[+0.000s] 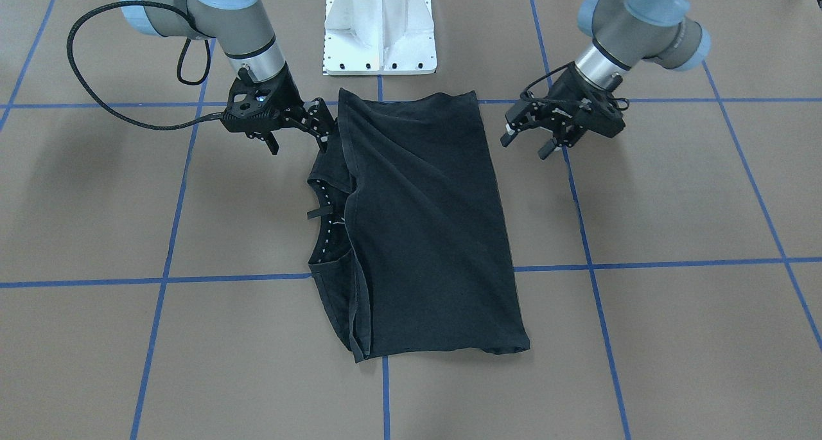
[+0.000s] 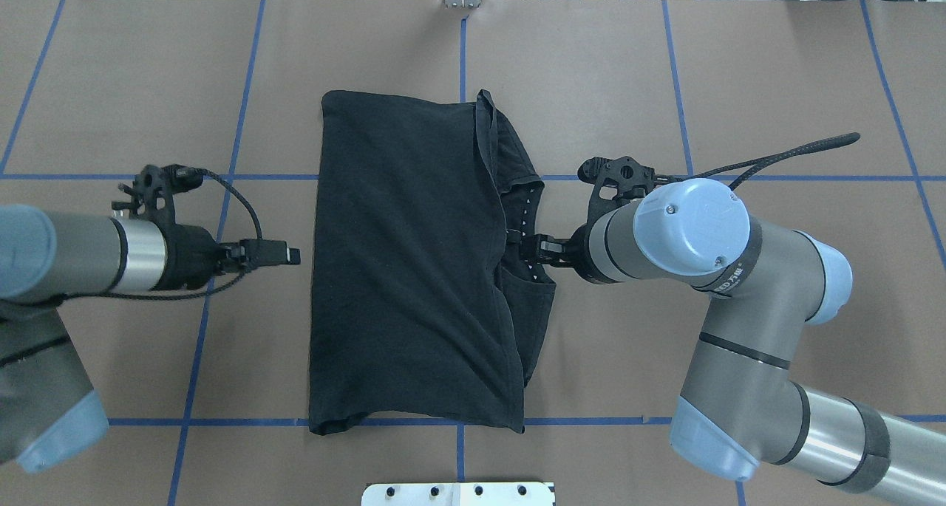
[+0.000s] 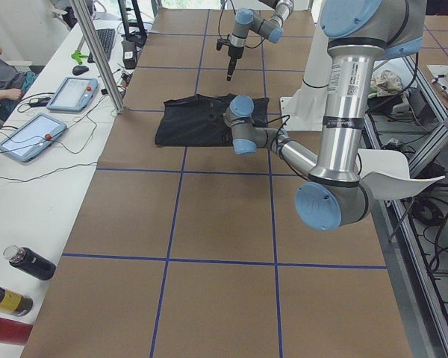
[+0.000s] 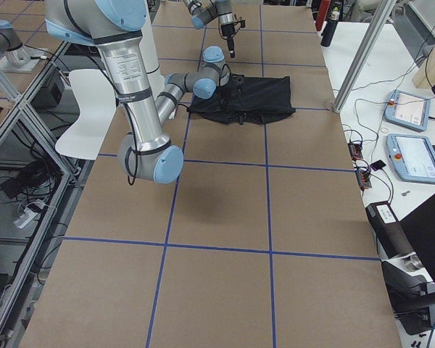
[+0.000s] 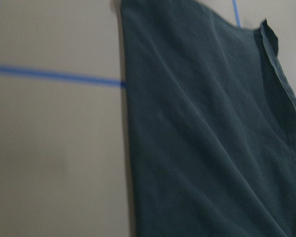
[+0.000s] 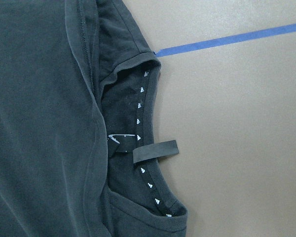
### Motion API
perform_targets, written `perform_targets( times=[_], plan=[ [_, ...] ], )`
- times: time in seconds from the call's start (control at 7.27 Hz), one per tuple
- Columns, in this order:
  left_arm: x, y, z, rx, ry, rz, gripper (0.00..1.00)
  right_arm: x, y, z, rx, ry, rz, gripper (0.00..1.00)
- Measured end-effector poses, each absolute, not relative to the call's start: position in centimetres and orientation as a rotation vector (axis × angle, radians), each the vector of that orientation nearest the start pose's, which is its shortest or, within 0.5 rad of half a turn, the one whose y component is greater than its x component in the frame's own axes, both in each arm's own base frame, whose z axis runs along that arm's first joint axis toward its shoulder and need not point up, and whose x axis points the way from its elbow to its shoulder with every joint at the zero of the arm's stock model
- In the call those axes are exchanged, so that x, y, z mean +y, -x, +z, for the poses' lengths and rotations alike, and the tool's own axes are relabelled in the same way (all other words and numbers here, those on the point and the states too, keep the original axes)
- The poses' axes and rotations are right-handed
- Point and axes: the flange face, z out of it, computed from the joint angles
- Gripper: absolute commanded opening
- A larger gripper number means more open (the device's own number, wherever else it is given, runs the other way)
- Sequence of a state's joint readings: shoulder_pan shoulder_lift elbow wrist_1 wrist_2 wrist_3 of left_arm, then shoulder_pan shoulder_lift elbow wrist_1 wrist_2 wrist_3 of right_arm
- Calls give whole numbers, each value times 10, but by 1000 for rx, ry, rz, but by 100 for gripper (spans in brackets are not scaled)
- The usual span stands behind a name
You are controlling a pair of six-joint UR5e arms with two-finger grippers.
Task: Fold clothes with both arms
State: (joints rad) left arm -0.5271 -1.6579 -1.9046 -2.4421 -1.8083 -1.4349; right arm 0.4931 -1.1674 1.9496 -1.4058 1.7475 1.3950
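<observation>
The black T-shirt (image 1: 417, 221) lies folded on the table (image 1: 674, 196), plain side up, its print hidden. Its neck opening (image 2: 526, 218), with white-dotted tape and a hang loop (image 6: 155, 150), faces my right side. My right gripper (image 1: 298, 143) is open and empty. One finger is at the shirt's edge by the near sleeve, close to the collar (image 2: 528, 249). My left gripper (image 1: 525, 146) is open and empty, a little off the shirt's opposite long edge (image 2: 294, 255). The left wrist view shows that edge of the shirt (image 5: 202, 138).
The white pedestal base (image 1: 380, 35) stands just behind the shirt. Blue tape lines (image 1: 591, 266) cross the brown table. A side table with tablets (image 3: 63, 93) and bottles (image 3: 30, 262) runs along the far side, where an operator sits.
</observation>
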Motion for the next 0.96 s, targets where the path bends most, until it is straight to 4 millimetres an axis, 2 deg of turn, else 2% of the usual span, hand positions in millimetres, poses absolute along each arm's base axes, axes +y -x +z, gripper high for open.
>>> perform_targets(
  times=[0.14,0.41,0.96],
  plan=[
    [-323,-414,354,1294,-178,-241,100,-379,458,253,-947,-156,209,100],
    [-282,-443,351,1312,-70,-328,100,-380,458,254,-947,-156,209,100],
    [-247,-466,355,1305,49,-365,100,-379,458,254,-947,-155,209,100]
  ],
)
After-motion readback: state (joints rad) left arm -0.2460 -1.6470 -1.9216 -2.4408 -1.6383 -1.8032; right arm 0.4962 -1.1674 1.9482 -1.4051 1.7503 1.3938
